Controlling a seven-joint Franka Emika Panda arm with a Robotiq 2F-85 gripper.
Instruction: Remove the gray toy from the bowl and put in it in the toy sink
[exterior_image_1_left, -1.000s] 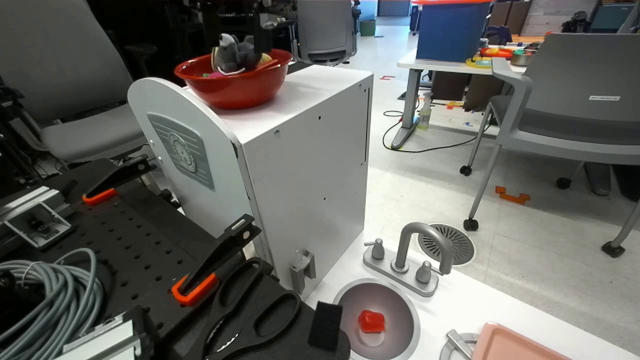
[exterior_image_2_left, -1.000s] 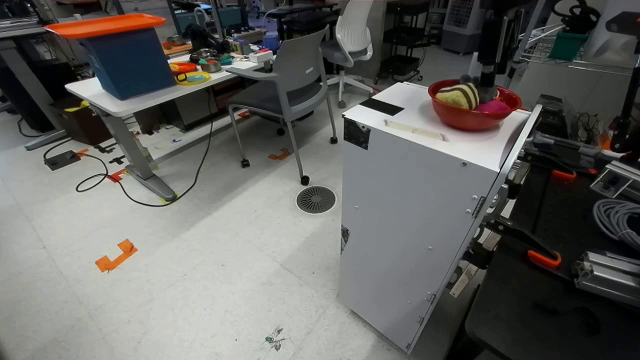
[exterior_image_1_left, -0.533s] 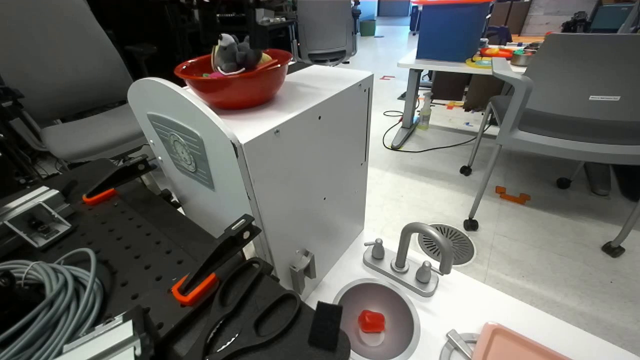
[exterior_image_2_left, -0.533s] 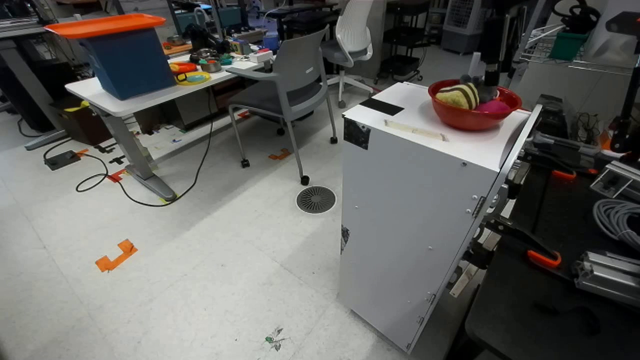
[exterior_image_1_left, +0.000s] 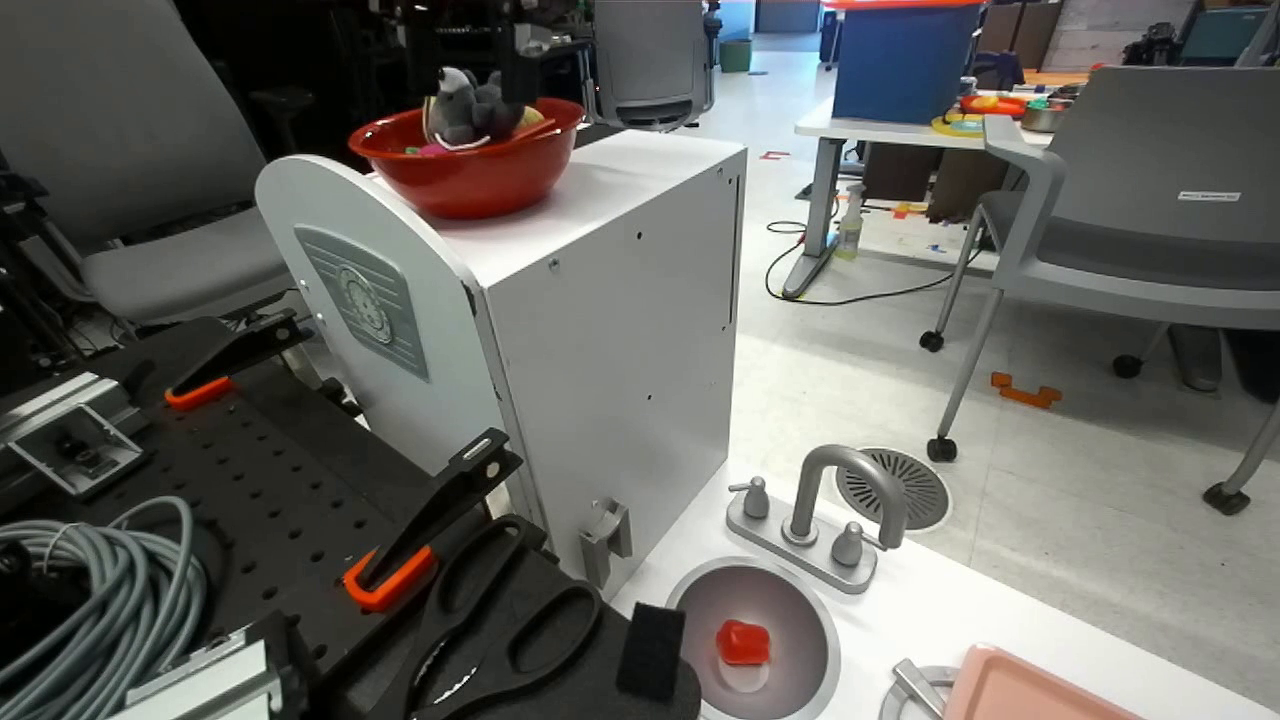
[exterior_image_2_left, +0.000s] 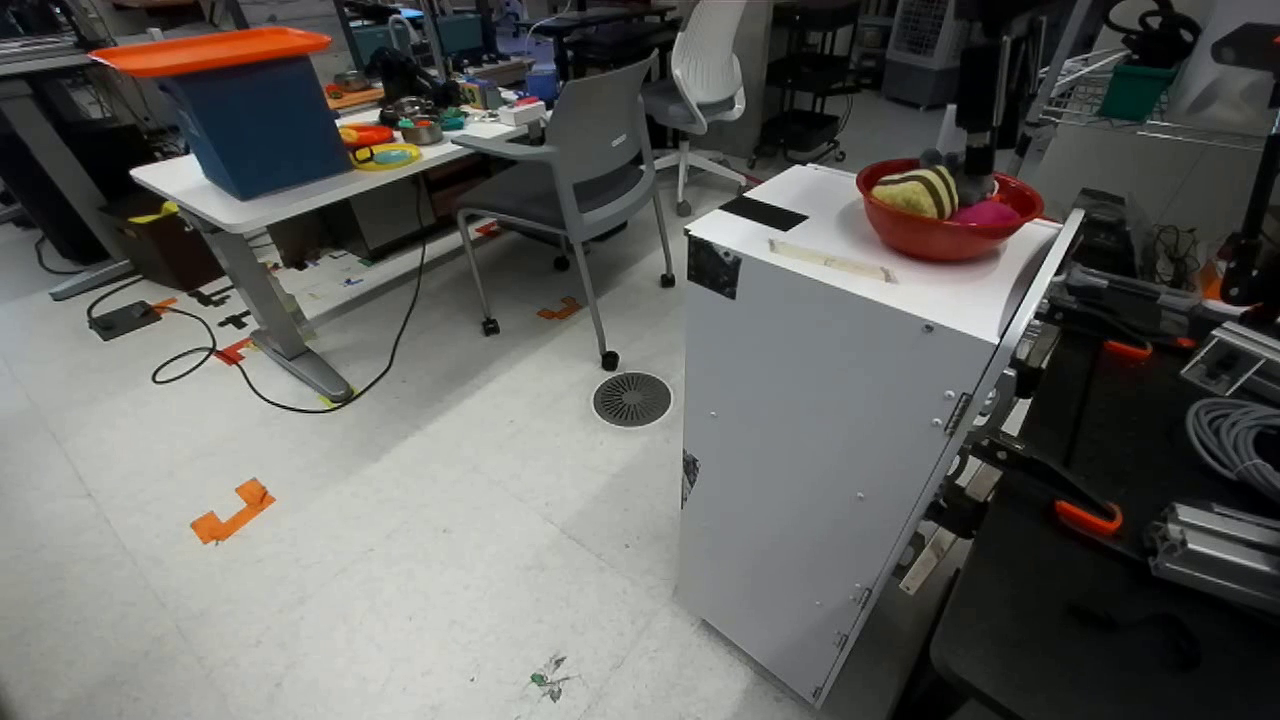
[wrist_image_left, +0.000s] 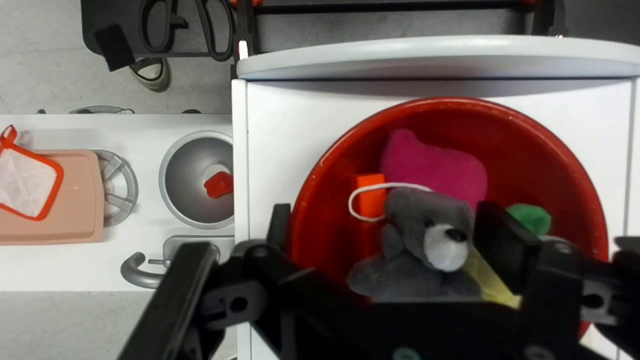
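Observation:
The gray toy (wrist_image_left: 425, 240), a plush animal with a pale snout, lies in the red bowl (wrist_image_left: 575, 170) on top of a white cabinet. It also shows in both exterior views (exterior_image_1_left: 468, 108) (exterior_image_2_left: 970, 188). My gripper (wrist_image_left: 392, 235) is open over the bowl in the wrist view. One finger is close beside the toy's snout side, and the other is near the bowl's rim, apart from the toy. The toy's lower part is hidden by the gripper body. The toy sink (exterior_image_1_left: 805, 640) is a gray round basin with a faucet (exterior_image_1_left: 850, 470). It also shows in the wrist view (wrist_image_left: 182, 185).
The bowl also holds a pink toy (wrist_image_left: 435, 165), an orange block (wrist_image_left: 371, 195), a green item (wrist_image_left: 531, 218) and a yellow striped toy (exterior_image_2_left: 917, 190). A red piece (exterior_image_1_left: 743, 643) lies in the sink. The cabinet's raised panel (wrist_image_left: 440, 55) stands beside the bowl. A pink tray (exterior_image_1_left: 1020, 690) lies past the sink.
My gripper has shifted only slightly above the bowl. The gray toy, the bowl and the other toys have not visibly moved.

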